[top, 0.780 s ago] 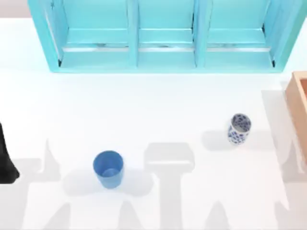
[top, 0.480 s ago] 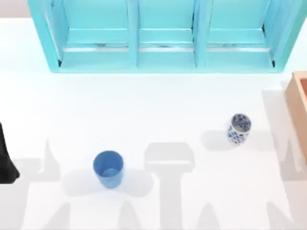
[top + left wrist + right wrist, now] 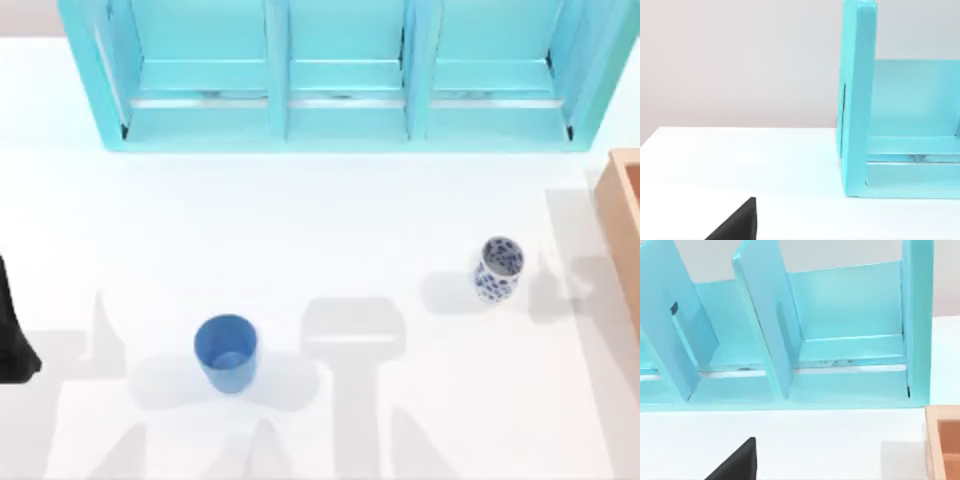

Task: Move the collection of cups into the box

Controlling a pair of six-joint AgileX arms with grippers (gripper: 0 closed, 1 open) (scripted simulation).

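A plain blue cup (image 3: 225,352) stands upright at the front left of the white table. Right of centre stands a smaller white cup with a blue floral pattern (image 3: 498,268), also upright. The tan box (image 3: 625,215) pokes in at the right edge, to the right of the floral cup, and its corner (image 3: 941,445) is in the right wrist view. My left arm (image 3: 12,325) rests at the table's left edge, far from both cups. A dark part of my left gripper (image 3: 737,225) and of my right gripper (image 3: 737,462) sits low in each wrist view.
A large turquoise shelf unit (image 3: 340,90) with compartments spans the back of the table; its end wall (image 3: 859,100) and dividers (image 3: 765,325) fill the wrist views. Grey arm shadows lie across the front of the table and beside the floral cup.
The shadows at the right have shifted: one now falls just right of the floral cup. Both cups and the left arm have stayed put.
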